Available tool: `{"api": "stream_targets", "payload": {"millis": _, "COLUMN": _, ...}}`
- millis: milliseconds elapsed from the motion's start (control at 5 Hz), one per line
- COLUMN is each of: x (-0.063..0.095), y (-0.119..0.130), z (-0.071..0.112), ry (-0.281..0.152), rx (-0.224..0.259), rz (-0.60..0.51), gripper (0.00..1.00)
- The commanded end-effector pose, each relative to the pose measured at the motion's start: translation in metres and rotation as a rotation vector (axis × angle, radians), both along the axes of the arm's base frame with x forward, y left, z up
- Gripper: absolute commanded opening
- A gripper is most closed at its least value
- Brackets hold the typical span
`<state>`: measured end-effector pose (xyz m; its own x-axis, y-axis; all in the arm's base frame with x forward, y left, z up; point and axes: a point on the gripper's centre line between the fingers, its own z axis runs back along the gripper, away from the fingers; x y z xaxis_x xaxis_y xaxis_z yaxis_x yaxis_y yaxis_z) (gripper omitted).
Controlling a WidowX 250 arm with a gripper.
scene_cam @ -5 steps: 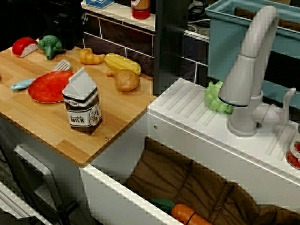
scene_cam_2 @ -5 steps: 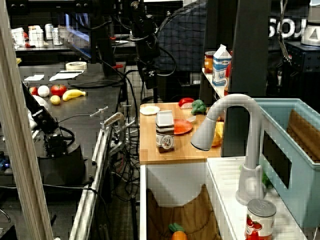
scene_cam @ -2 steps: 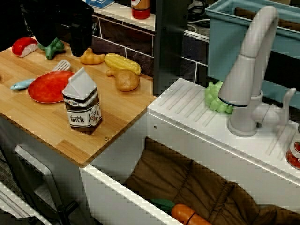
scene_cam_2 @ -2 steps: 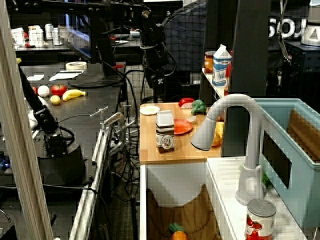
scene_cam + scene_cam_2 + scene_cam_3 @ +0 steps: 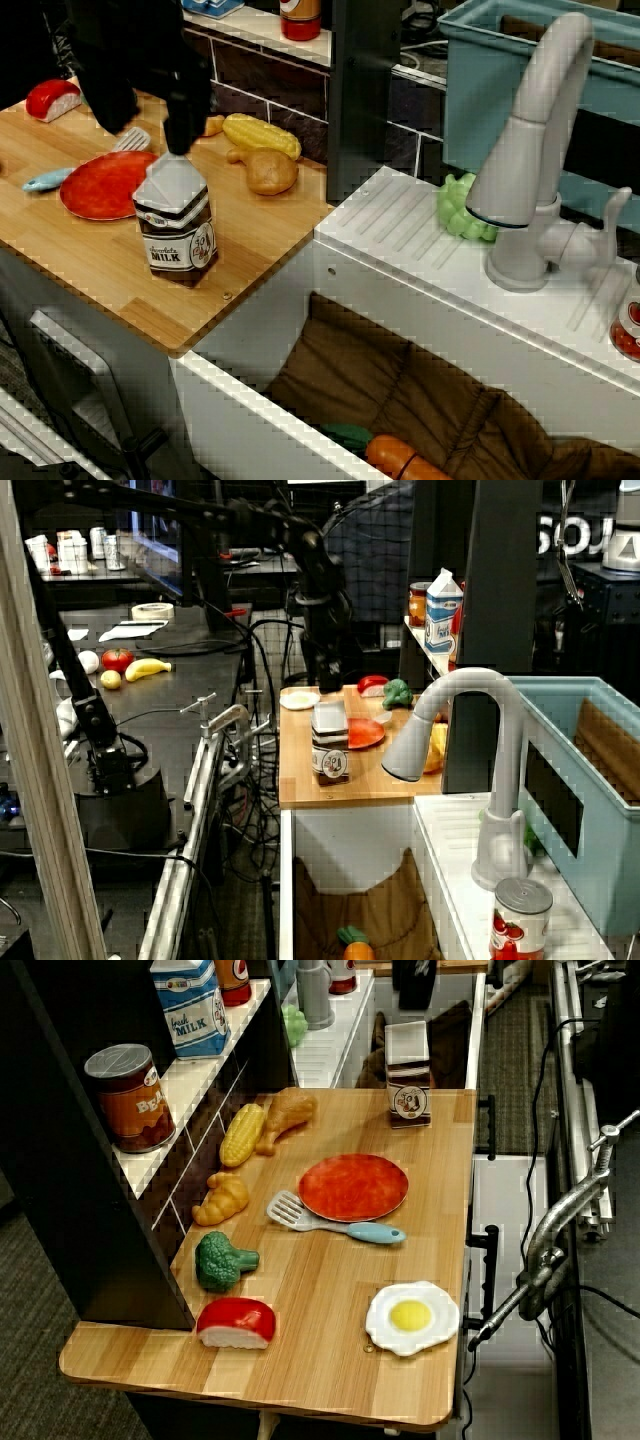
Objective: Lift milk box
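Wooden tabletop [image 5: 330,1300] carries the toy foods; the milk box [image 5: 176,218] stands upright near its front edge, just beside the red plate [image 5: 100,186], label reading "Chocolate MILK". On the back shelf sit a blue carton [image 5: 190,1005] marked "fresh MILK" and a can [image 5: 130,1096] with a partly readable "BEA". Gripper [image 5: 150,105] is a dark blur above the carton's peak, holding nothing visible; can't tell how far open.

On the wooden counter [image 5: 330,1300] lie a red plate [image 5: 353,1187], a spatula [image 5: 330,1223], a fried egg [image 5: 412,1316], broccoli [image 5: 220,1261], a croissant [image 5: 222,1200], corn [image 5: 242,1134] and a drumstick [image 5: 285,1115].
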<state>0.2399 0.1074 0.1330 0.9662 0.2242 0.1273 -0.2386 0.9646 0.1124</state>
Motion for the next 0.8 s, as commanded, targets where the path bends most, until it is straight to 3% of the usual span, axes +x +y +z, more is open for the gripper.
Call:
{"api": "stream_targets", "payload": {"millis": 0, "x": 0.0147, "y": 0.0092, "z": -0.0218, "ry": 0.005, "rx": 0.035, "rz": 0.045, "gripper": 1.0}}
{"api": "stream_targets", "payload": {"millis": 600, "x": 0.0098, "y": 0.0027, "z": -0.0262, "ry": 0.02, "rx": 0.003, "rz": 0.027, "gripper": 1.0}}
